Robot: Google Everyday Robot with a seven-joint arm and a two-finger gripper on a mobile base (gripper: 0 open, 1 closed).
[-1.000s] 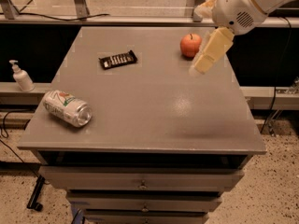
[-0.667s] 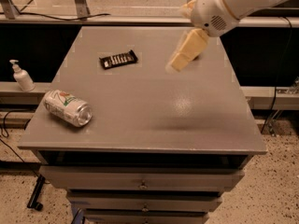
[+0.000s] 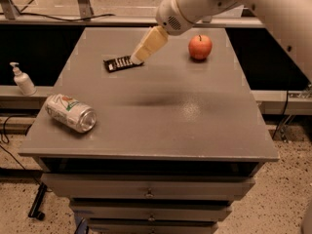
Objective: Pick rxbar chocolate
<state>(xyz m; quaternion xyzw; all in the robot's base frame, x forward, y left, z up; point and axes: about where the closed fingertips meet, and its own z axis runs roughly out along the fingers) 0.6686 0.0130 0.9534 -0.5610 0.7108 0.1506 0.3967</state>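
Note:
The rxbar chocolate [image 3: 118, 63] is a small flat black wrapper with pale lettering, lying on the grey table [image 3: 161, 126] at the back left. My gripper [image 3: 138, 58] reaches down from the upper right on the white arm, and its cream tip is well above the table, in front of the bar's right end in my view, partly covering it. It does not touch the bar.
A silver-white soda can [image 3: 70, 113] lies on its side near the table's left front. A red apple [image 3: 200, 47] sits at the back right. A soap dispenser [image 3: 22, 79] stands on a ledge off the table's left side. Drawers are below the tabletop.
My gripper has swung left from beside the apple across the back of the table toward the bar's right end. The apple is uncovered again. The objects have not moved.

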